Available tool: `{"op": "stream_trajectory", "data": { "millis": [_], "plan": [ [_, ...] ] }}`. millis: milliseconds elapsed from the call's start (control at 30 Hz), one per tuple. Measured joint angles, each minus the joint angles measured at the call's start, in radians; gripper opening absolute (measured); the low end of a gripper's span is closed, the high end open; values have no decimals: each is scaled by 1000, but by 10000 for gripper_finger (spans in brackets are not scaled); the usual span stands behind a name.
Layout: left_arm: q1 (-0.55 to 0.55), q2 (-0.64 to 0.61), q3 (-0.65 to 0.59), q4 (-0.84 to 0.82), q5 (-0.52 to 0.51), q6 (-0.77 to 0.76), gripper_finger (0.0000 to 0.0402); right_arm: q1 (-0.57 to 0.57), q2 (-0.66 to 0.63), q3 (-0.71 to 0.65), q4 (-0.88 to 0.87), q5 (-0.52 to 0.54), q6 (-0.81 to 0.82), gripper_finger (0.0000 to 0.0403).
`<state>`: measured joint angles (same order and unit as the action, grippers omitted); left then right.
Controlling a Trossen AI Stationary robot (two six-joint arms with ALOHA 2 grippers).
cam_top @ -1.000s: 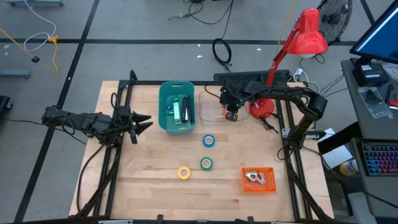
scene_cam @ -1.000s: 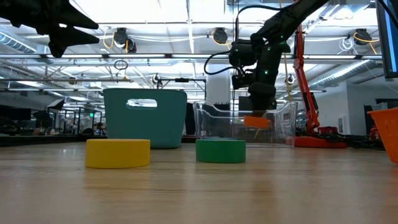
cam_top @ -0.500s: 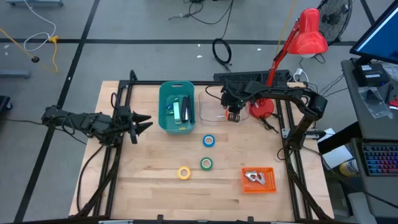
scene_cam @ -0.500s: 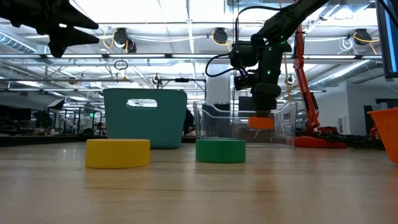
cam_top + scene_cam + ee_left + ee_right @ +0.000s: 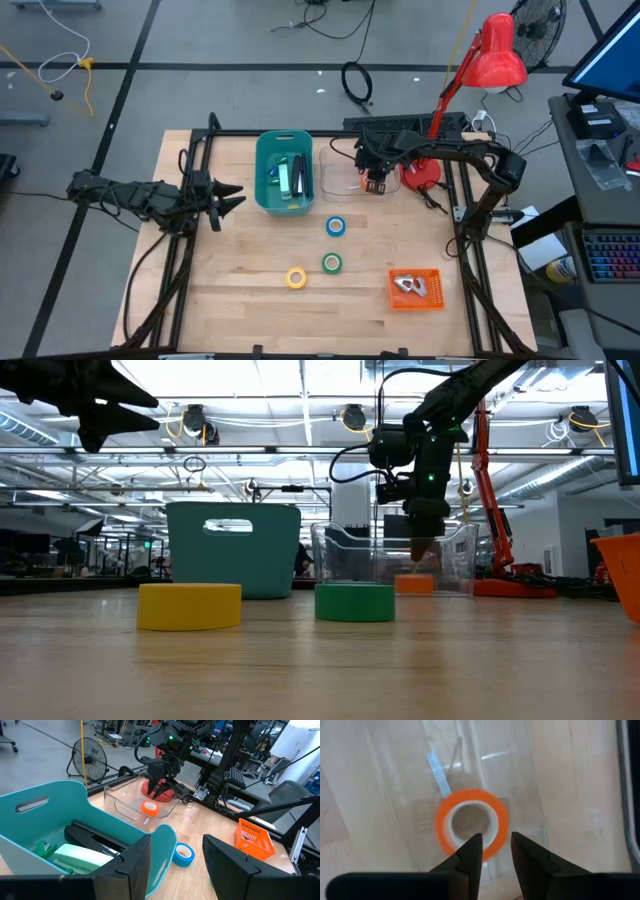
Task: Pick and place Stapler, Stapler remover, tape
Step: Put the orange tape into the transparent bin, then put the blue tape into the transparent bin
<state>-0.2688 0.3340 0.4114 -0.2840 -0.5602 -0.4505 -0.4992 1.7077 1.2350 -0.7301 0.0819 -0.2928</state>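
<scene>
The orange tape (image 5: pixel 471 823) lies flat on the floor of the clear tray (image 5: pixel 343 172), also seen low in the tray (image 5: pixel 415 584). My right gripper (image 5: pixel 495 851) hangs just above it, pointing down, open and touching nothing. The blue tape (image 5: pixel 336 226), the green tape (image 5: pixel 331 263) and the yellow tape (image 5: pixel 296 278) lie flat on the table. A black stapler (image 5: pixel 95 837) lies in the teal bin (image 5: pixel 283 172). Silver stapler removers (image 5: pixel 407 286) lie in the orange basket (image 5: pixel 436 298). My left gripper (image 5: pixel 225 195) waits open above the table's left side.
A red desk lamp (image 5: pixel 480 70) stands at the table's far right, close behind my right arm. The teal bin and the clear tray sit side by side at the far edge. Bare wood lies along the near edge and on the left.
My right gripper has let go of the orange tape. The tape hung at its fingertips inside the clear tray and has dropped onto the tray's floor. The gripper has stayed over the tray.
</scene>
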Motion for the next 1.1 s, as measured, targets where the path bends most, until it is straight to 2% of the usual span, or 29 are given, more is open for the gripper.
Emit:
{"op": "stream_trajectory", "data": {
  "millis": [233,500,567,733,800,967,1100],
  "plan": [
    [0,0,0,0,0,3,179,15,-1,13,-24,2,11,103],
    [0,0,0,-5,0,3,179,60,-92,150,-20,-5,18,97],
    [0,0,0,-5,1,6,179,84,-138,179,16,-47,19,88],
    [0,0,0,-5,11,11,179,159,-244,187,143,-275,85,53],
    [0,0,0,-6,16,17,179,199,-268,186,191,-329,122,38],
    [0,0,0,-14,20,41,179,314,-287,185,200,-348,173,6],
    [0,0,0,-13,28,42,179,406,-270,185,235,-345,217,3]
  ]
}}
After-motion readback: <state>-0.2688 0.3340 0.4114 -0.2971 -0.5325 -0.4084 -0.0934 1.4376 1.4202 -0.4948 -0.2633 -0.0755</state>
